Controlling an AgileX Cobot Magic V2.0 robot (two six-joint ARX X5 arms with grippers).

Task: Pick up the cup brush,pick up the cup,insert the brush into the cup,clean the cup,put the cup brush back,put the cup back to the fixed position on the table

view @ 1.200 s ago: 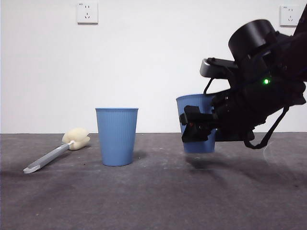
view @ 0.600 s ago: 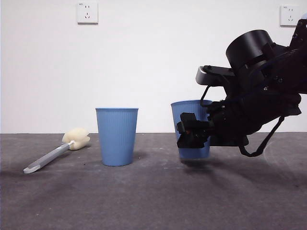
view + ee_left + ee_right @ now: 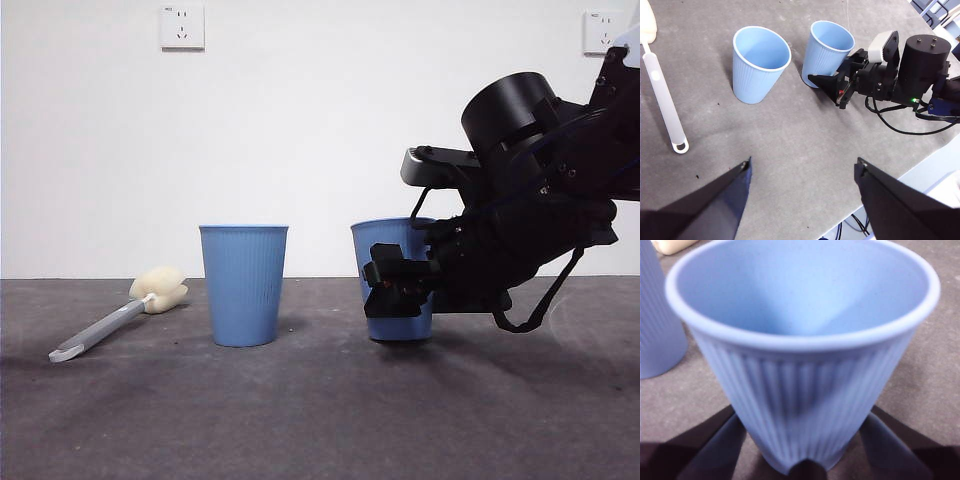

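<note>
My right gripper (image 3: 398,285) is shut on a ribbed blue cup (image 3: 378,238) and holds it by its lower wall, nearly upright, at right of centre. The cup's base is at the table (image 3: 320,420) or just above it; I cannot tell if it touches. The cup also shows in the left wrist view (image 3: 826,50) and fills the right wrist view (image 3: 805,340). The cup brush (image 3: 115,320) lies on the table at far left, its cream sponge head (image 3: 160,288) toward the wall. My left gripper (image 3: 803,165) is open and empty, high above the table.
A second identical blue cup (image 3: 243,285) stands upright between the brush and the held cup, also seen in the left wrist view (image 3: 760,62). The table's edge (image 3: 920,160) runs close behind the right arm. Two wall sockets are on the white wall.
My right gripper has moved left and down with the cup, from clearly above the table to table level. The brush and the other cup have not moved.
</note>
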